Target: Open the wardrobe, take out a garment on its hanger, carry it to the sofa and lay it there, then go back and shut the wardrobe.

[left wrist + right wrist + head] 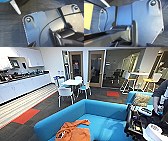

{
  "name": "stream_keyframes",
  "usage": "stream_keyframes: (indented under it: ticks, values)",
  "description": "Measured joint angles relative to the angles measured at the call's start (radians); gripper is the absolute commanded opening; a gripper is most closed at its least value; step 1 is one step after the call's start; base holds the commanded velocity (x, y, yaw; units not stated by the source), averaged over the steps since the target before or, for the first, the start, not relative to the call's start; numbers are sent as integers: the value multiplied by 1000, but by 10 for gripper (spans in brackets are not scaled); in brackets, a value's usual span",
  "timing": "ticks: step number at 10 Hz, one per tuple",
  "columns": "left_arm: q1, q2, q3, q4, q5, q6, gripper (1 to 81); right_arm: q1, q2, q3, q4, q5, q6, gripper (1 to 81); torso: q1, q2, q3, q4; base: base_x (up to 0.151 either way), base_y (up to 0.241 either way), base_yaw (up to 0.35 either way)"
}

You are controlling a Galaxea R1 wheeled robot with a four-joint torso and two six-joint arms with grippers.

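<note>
Garment [73, 132]: orange top lies crumpled on the turquoise sofa [105, 114] seat, near its left arm. Claw state: cannot tell for either arm. Judgement: laying step looks complete; keep both arms tucked clear of the sofa while returning.

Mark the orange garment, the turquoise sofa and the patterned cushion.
orange garment [75, 132], head view, middle of the crumpled fabric.
turquoise sofa [105, 109], head view, front face of the backrest.
patterned cushion [141, 99], head view, centre of its face, on the smaller blue seat.
</note>
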Motion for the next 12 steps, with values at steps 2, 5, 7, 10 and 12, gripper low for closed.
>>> stream_keyframes:
  ticks: [2, 5, 7, 10, 12]
  values:
    - [0, 0, 0, 0, 0, 0, 811, 2, 0, 0, 0, 0, 0, 811, 0, 0, 0, 0, 0, 0, 0]
    - [2, 3, 0, 0, 2, -3, 811, 2, 0, 0, 0, 0, 0, 811, 0, 0, 0, 0, 0, 0, 0]
    - [3, 3, 0, 0, 4, -3, 811, 2, 0, 0, 0, 0, 0, 811, 1, 0, 0, 0, 0, 0, 0]
    - [2, 3, 0, 0, 7, -1, 811, 2, 0, 0, 0, 0, 0, 811, 1, 0, 0, 0, 0, 0, 0]
    - [2, 4, 0, 0, 7, 0, 811, 2, 0, 0, 0, 0, 0, 811, 1, 0, 0, 0, 0, 0, 0]
